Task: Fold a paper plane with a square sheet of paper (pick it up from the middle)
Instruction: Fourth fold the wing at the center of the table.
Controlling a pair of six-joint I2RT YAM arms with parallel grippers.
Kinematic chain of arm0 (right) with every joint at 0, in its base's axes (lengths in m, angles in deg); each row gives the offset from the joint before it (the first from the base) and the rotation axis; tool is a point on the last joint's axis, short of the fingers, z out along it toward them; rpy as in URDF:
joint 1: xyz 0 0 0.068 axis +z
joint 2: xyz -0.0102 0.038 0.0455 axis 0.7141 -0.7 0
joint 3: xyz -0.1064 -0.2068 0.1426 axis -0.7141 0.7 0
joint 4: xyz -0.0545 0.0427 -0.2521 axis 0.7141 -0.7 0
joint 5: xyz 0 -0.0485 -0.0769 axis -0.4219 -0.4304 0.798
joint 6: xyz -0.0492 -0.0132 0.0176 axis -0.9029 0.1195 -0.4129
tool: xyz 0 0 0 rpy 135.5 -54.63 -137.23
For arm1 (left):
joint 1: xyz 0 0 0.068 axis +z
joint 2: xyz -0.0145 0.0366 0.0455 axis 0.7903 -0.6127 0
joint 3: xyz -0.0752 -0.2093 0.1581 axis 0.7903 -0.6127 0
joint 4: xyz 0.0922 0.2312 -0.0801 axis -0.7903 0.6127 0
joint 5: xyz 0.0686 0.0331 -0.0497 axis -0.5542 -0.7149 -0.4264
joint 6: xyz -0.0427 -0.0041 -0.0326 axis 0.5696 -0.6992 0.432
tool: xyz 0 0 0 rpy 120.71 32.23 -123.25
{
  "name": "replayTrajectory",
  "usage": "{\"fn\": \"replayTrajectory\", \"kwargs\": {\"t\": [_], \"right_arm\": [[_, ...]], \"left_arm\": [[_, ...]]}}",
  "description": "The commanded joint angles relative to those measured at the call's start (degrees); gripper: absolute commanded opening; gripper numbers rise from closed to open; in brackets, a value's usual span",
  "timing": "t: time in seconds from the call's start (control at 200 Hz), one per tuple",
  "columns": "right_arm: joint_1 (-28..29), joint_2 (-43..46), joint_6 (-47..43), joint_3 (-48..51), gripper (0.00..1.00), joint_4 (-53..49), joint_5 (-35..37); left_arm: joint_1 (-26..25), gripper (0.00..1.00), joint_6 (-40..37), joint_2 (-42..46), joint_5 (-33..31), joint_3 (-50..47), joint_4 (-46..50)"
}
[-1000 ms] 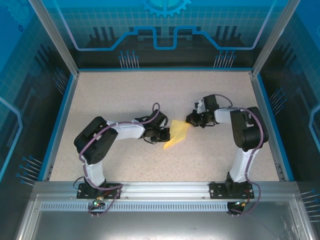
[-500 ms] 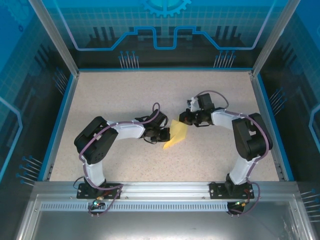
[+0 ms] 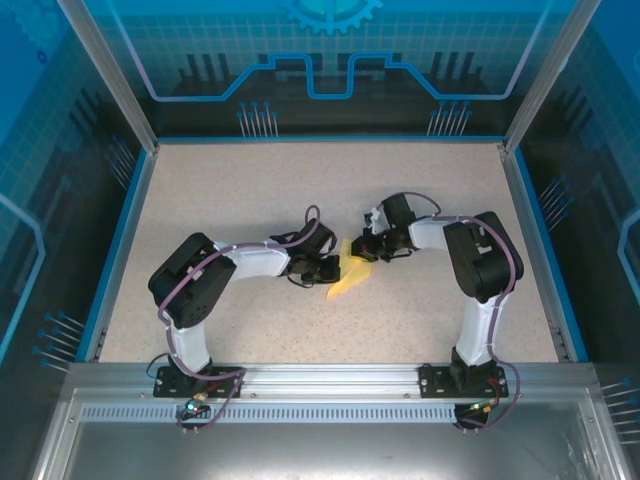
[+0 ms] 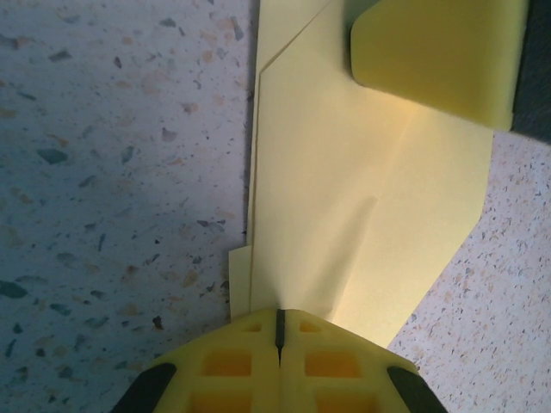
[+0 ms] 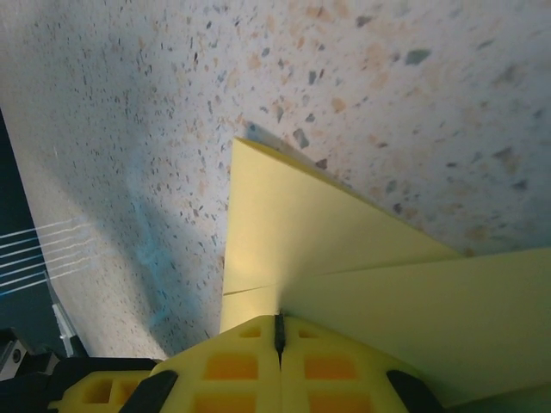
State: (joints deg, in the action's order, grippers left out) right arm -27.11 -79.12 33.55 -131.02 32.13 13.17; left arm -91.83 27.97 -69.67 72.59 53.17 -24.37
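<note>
At mid desk point(image 3: 250, 190) the paper point(image 3: 350, 277) is partly folded, not yet a plane; the closed left end effector point(image 3: 328, 268) presses its edge, the closed right end effector point(image 3: 366, 250) slides along a flap, pressing it.

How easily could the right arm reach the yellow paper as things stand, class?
Yes, seemingly: the right claw, shut, sits on the edge of the yellow paper with nothing between. The left claw, also shut, rests at the opposite edge, out of its way.
</note>
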Motion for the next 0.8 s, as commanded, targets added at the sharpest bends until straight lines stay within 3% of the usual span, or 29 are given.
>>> {"fn": "replayTrajectory", "kwargs": {"t": [0.0,0.11,0.28,0.365,0.525,0.795], "right_arm": [[-5.3,-2.0,0.8,0.4,0.0,0.9,5.3],[-9.4,-1.8,4.5,1.7,0.0,5.9,3.2],[-9.4,1.9,5.9,1.0,0.0,5.3,0.9],[-7.7,7.0,7.7,3.5,0.0,6.6,-2.1],[-2.9,14.0,8.4,7.5,0.0,4.4,-0.1],[2.8,11.6,7.9,8.2,0.0,2.5,0.9]], "left_arm": [[-1.1,0.0,-0.1,-5.1,-3.7,-3.7,11.8],[-1.1,0.0,0.0,-5.2,-3.9,-4.0,11.6],[-1.1,0.0,0.0,-5.3,-3.9,-3.8,11.4],[-1.2,0.0,-0.1,-5.3,-3.7,-3.7,11.2],[-1.1,0.0,0.2,-5.3,-3.6,-3.1,11.2],[-1.3,0.0,0.3,-4.6,-4.0,-2.8,11.4]]}}
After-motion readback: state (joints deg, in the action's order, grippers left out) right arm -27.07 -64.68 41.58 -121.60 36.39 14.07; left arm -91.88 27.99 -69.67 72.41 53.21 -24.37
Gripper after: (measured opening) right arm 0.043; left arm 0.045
